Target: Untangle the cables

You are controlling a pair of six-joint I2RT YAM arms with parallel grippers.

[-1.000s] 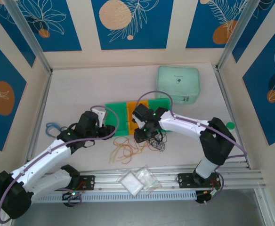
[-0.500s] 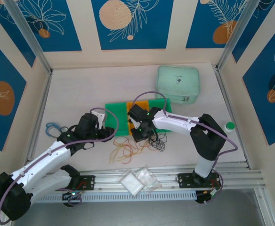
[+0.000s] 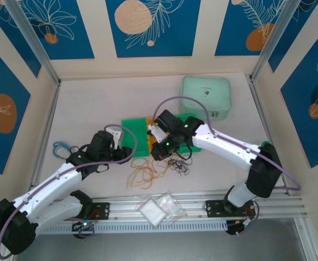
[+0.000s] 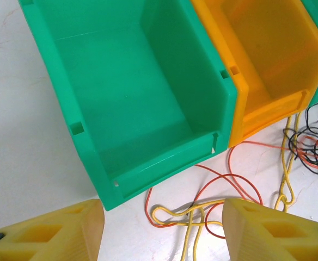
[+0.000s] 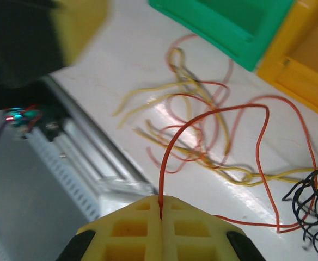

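Thin orange, yellow, black cables (image 3: 145,173) tangled; right tool (image 5: 160,206) clamped on orange strand (image 5: 219,110), left tool (image 4: 161,223) wide

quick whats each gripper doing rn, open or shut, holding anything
Left gripper: open, holding nothing.
Right gripper: shut on an orange cable.

I can't read any words or numbers here. The pale green case (image 3: 205,97), far beyond the right gripper (image 3: 157,152), has a small dark mark on its lid, but it is too tiny to make out.
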